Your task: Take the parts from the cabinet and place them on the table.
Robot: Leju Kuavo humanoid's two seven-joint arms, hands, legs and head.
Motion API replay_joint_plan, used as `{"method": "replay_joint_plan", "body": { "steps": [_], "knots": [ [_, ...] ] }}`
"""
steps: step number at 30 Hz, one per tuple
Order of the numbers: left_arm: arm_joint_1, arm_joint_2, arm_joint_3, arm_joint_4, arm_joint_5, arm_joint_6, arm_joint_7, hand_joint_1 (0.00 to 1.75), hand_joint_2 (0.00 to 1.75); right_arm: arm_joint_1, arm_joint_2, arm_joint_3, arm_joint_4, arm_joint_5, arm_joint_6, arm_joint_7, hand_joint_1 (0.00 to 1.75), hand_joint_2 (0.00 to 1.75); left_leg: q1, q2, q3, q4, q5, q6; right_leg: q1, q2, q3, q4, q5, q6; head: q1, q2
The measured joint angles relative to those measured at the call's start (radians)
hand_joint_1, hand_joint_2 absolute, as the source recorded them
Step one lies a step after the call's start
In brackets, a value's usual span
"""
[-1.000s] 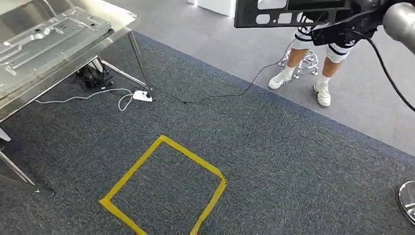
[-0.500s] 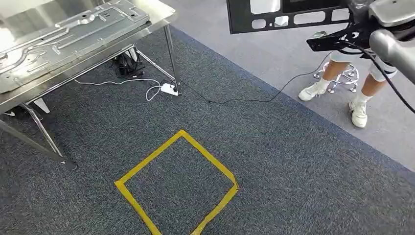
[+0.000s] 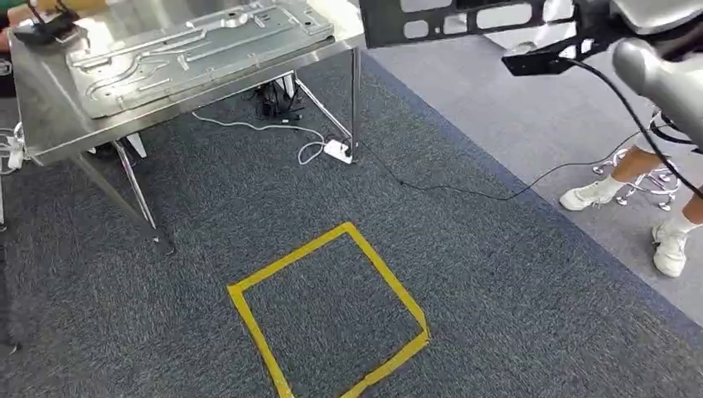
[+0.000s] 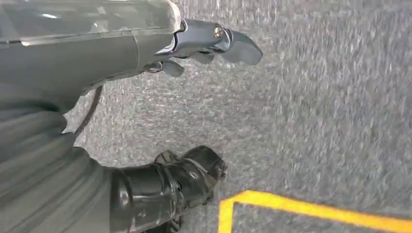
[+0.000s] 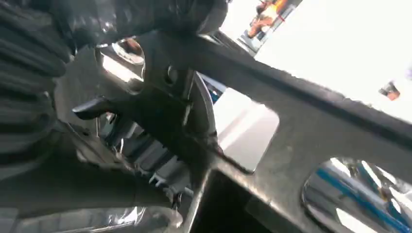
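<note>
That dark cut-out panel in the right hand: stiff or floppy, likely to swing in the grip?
Probably stiff: the dark panel juts out straight from the right hand without sagging. Its slots and holes suggest stamped metal, lighter than solid plate. Held near one end, it may lever and twist in the grip.

Yellow tape square (image 3: 329,311) on dark grey carpet (image 3: 514,315), its corner also in left wrist view. White power strip (image 3: 336,150) w/ white cable on carpet by a steel leg. Black cable (image 3: 464,191) runs across to lighter grey floor (image 3: 530,124). Person's legs, white socks + sneakers (image 3: 668,249), near chrome stool base (image 3: 638,178), far right.
</note>
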Motion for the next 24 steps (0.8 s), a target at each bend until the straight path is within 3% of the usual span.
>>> {"method": "replay_joint_plan", "body": {
  "steps": [1, 2, 3, 4, 5, 6, 7, 8, 11, 12, 13, 14, 16, 18, 19, 20, 21, 22, 23, 24],
  "knots": [
    [-0.001, 0.000, 0.002, 0.000, -0.001, 0.000, -0.001, 0.00, 1.75, 0.001, 0.000, -0.007, 0.000, 0.010, 0.010, -0.002, 1.75, 1.75, 0.000, -0.013, 0.001, 0.000, 0.000, 0.001, 0.001, 0.010, -0.040, 0.080, -0.030, 0.001, -0.001, 0.000],
    [-0.002, -0.001, 0.003, 0.000, -0.003, 0.000, -0.001, 0.00, 1.75, 0.004, 0.000, -0.010, -0.002, 0.019, 0.015, -0.006, 1.75, 1.75, 0.000, -0.029, 0.001, 0.003, -0.001, 0.002, 0.001, 0.013, -0.073, 0.139, -0.041, 0.003, 0.000, 0.000],
    [-0.003, -0.001, 0.005, 0.000, -0.004, 0.000, -0.001, 0.00, 1.75, 0.009, 0.000, -0.014, -0.003, 0.029, 0.018, -0.011, 1.75, 1.75, 0.000, -0.045, 0.001, 0.006, -0.002, 0.002, 0.000, 0.013, -0.083, 0.146, -0.026, 0.004, -0.001, 0.000],
    [-0.003, -0.001, 0.006, 0.000, -0.007, 0.000, -0.001, 0.00, 1.75, 0.012, 0.000, -0.019, -0.004, 0.037, 0.021, -0.016, 1.75, 1.75, 0.002, -0.062, 0.001, 0.013, -0.004, 0.002, -0.001, 0.013, -0.070, 0.107, 0.012, 0.005, 0.000, 0.000],
    [-0.002, -0.001, 0.009, 0.000, -0.011, 0.000, -0.001, 0.00, 1.75, 0.012, 0.000, -0.027, -0.005, 0.045, 0.024, -0.020, 1.75, 1.75, 0.004, -0.079, 0.001, 0.022, -0.009, -0.001, -0.005, 0.017, -0.038, 0.033, 0.063, 0.007, 0.000, 0.000],
    [0.002, -0.001, 0.013, 0.000, -0.013, 0.000, 0.000, 0.00, 1.75, 0.011, 0.000, -0.037, -0.006, 0.052, 0.025, -0.021, 1.75, 1.75, 0.005, -0.094, 0.001, 0.033, -0.017, -0.005, -0.011, 0.033, 0.003, -0.062, 0.115, 0.011, 0.000, 0.000],
    [0.004, -0.001, 0.015, 0.000, -0.016, 0.000, 0.000, 0.00, 1.75, 0.015, 0.000, -0.048, -0.006, 0.057, 0.026, -0.022, 1.75, 1.75, 0.008, -0.107, -0.008, 0.045, -0.025, -0.012, -0.020, 0.081, 0.021, -0.099, 0.105, 0.014, -0.001, 0.000],
    [-0.002, 0.000, 0.016, 0.000, -0.019, 0.000, 0.000, 0.00, 1.75, 0.011, 0.000, -0.056, -0.006, 0.060, 0.029, -0.023, 1.75, 1.75, 0.004, -0.116, -0.024, 0.071, -0.029, -0.016, -0.023, 0.115, 0.028, -0.127, 0.099, 0.015, 0.000, 0.000],
    [0.003, -0.005, 0.019, 0.000, -0.021, 0.000, 0.000, 0.00, 1.75, 0.020, 0.009, -0.076, -0.014, 0.063, 0.039, -0.057, 1.75, 1.75, 0.017, -0.144, -0.041, 0.062, -0.017, -0.032, -0.009, 0.085, 0.021, -0.119, 0.097, -0.001, 0.000, 0.000],
    [0.004, -0.003, 0.019, 0.000, -0.022, 0.000, 0.000, 0.00, 1.75, 0.020, 0.010, -0.078, -0.014, 0.065, 0.042, -0.068, 1.75, 1.75, 0.014, -0.148, -0.043, 0.065, -0.022, -0.036, -0.021, 0.076, 0.028, -0.127, 0.101, -0.009, 0.001, 0.000],
    [0.007, -0.006, 0.020, 0.000, -0.023, 0.000, -0.001, 0.00, 1.75, 0.020, 0.018, -0.081, -0.019, 0.064, 0.045, -0.079, 1.75, 1.75, 0.008, -0.090, -0.051, 0.084, -0.036, -0.045, -0.018, 0.067, 0.038, -0.134, 0.103, -0.015, -0.003, 0.000],
    [0.004, -0.006, 0.022, 0.000, -0.024, 0.000, -0.001, 0.00, 1.75, 0.020, 0.019, -0.085, -0.019, 0.064, 0.048, -0.083, 1.75, 1.75, 0.010, -0.052, -0.070, 0.129, -0.062, -0.054, -0.017, 0.061, 0.041, -0.139, 0.103, -0.020, -0.006, 0.000],
    [0.000, -0.005, 0.025, 0.000, -0.029, 0.000, -0.001, 0.00, 1.75, 0.017, 0.020, -0.090, -0.020, 0.067, 0.049, -0.087, 1.75, 1.75, 0.016, -0.032, -0.114, 0.217, -0.101, -0.062, -0.017, 0.053, 0.043, -0.139, 0.102, -0.022, -0.006, 0.000],
    [-0.002, -0.005, 0.029, 0.000, -0.032, 0.000, 0.000, 0.00, 1.75, 0.017, 0.020, -0.092, -0.022, 0.074, 0.049, -0.088, 1.75, 1.75, 0.025, -0.025, -0.179, 0.340, -0.141, -0.069, -0.017, 0.040, 0.044, -0.139, 0.099, -0.024, -0.006, 0.000],
    [-0.001, -0.006, 0.029, 0.000, -0.033, 0.000, 0.000, 0.00, 1.75, 0.020, 0.020, -0.092, -0.022, 0.076, 0.049, -0.090, 1.75, 1.75, 0.028, -0.025, -0.193, 0.358, -0.133, -0.071, -0.017, 0.035, 0.046, -0.139, 0.098, -0.024, -0.006, 0.000],
    [0.000, -0.008, 0.030, 0.000, -0.033, 0.000, 0.001, 0.00, 1.75, 0.022, 0.021, -0.092, -0.023, 0.077, 0.049, -0.090, 1.75, 1.75, 0.031, -0.025, -0.181, 0.324, -0.102, -0.071, -0.016, 0.031, 0.048, -0.139, 0.096, -0.023, -0.006, 0.000],
    [0.000, -0.008, 0.030, 0.000, -0.033, 0.000, 0.001, 0.00, 1.75, 0.021, 0.023, -0.092, -0.024, 0.077, 0.049, -0.090, 1.75, 1.75, 0.031, -0.025, -0.144, 0.249, -0.056, -0.068, -0.015, 0.029, 0.051, -0.139, 0.095, -0.021, -0.006, 0.000],
    [-0.001, -0.008, 0.031, 0.000, -0.033, 0.000, 0.001, 0.00, 1.75, 0.020, 0.023, -0.092, -0.025, 0.078, 0.048, -0.090, 1.75, 1.75, 0.030, -0.025, -0.089, 0.140, -0.003, -0.059, -0.013, 0.026, 0.056, -0.139, 0.092, -0.020, -0.006, 0.000],
    [0.000, -0.005, 0.032, 0.000, -0.033, 0.000, 0.001, 0.00, 1.75, 0.019, 0.025, -0.094, -0.025, 0.078, 0.048, -0.090, 1.75, 1.75, 0.026, -0.025, -0.053, 0.059, 0.018, -0.048, -0.013, 0.023, 0.060, -0.141, 0.090, -0.020, -0.005, 0.000],
    [0.000, -0.002, 0.034, 0.000, -0.033, 0.000, 0.001, 0.00, 1.75, 0.018, 0.025, -0.097, -0.025, 0.079, 0.048, -0.089, 1.75, 1.75, 0.023, -0.024, -0.030, 0.050, -0.004, -0.042, -0.010, 0.018, 0.060, -0.147, 0.091, -0.016, -0.006, 0.000]
  ]
}}
